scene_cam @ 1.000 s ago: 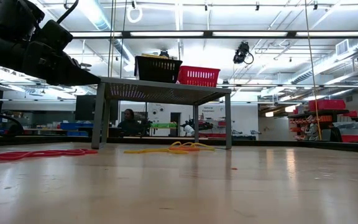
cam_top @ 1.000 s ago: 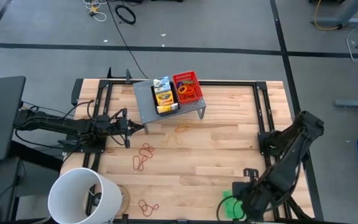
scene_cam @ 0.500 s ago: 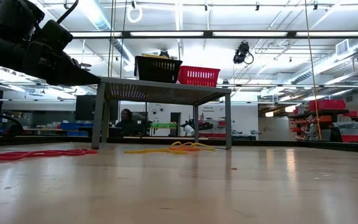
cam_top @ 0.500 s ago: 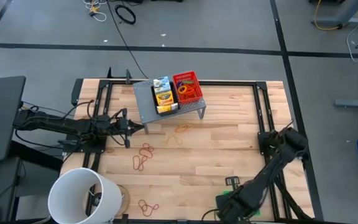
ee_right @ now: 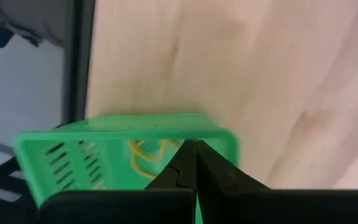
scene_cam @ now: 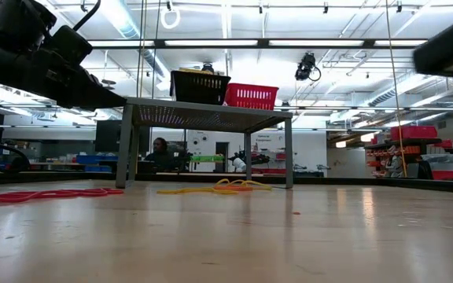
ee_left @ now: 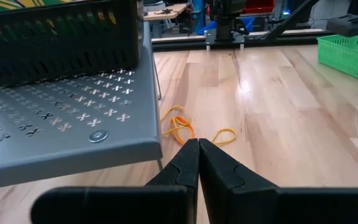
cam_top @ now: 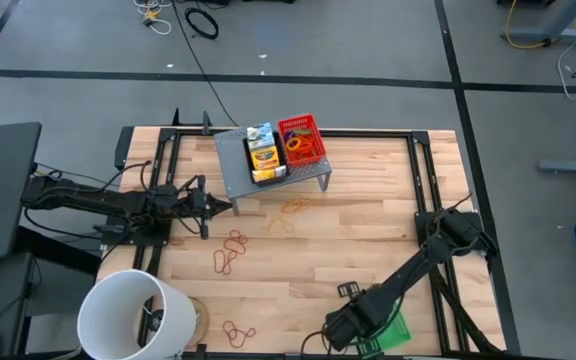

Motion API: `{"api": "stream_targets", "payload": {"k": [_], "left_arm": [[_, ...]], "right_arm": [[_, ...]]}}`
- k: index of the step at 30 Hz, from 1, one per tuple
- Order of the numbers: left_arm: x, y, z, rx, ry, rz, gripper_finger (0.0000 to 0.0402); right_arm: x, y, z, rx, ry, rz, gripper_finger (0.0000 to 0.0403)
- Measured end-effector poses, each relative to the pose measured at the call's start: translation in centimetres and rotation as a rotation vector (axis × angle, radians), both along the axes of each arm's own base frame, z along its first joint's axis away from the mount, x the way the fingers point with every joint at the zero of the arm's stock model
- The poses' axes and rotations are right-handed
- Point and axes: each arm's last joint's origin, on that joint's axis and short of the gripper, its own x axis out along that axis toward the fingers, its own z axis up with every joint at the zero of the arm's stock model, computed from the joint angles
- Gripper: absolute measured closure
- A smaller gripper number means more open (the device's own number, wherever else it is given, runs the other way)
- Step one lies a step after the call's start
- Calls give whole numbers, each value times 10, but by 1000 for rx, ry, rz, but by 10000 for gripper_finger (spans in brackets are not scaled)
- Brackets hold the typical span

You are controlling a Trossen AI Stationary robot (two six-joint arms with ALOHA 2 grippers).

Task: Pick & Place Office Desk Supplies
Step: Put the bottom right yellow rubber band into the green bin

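Since the earlier frames the right arm swings leftward along the near edge; its right gripper (ee_right: 196, 163), fingers shut and empty, hangs over the green tray (ee_right: 126, 155), bands inside. Left gripper (ee_left: 197, 163), also pinched closed on nothing, waits beside the riser (cam_top: 268, 165) carrying the red tray (cam_top: 302, 139); loose bands (cam_top: 232, 250) lie between.

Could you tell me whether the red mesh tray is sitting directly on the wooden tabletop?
No, the red mesh tray sits on the grey riser, beside the black tray.
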Motion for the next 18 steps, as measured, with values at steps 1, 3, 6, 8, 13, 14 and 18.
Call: {"api": "stream_targets", "payload": {"k": [1, 3, 6, 8, 13, 14, 18], "left_arm": [[0, 0, 0, -1, 0, 0, 387], [0, 0, 0, -3, 2, 1, 387], [0, 0, 0, -3, 3, 1, 387], [0, 0, 0, -3, 3, 1, 387], [0, 0, -1, -4, 6, 2, 387], [0, 0, -1, -4, 6, 2, 387], [0, 0, -1, -4, 7, 2, 387]], "right_arm": [[2, -1, 0, -10, -22, 3, 403], [7, -3, 0, -39, -74, 11, 403], [11, -9, -1, -93, -113, 19, 403], [16, -14, -2, -128, -139, 23, 403], [27, -29, -6, -237, -186, 31, 403], [30, -33, -8, -258, -187, 40, 403], [45, -53, -19, -348, -198, 50, 403]]}}
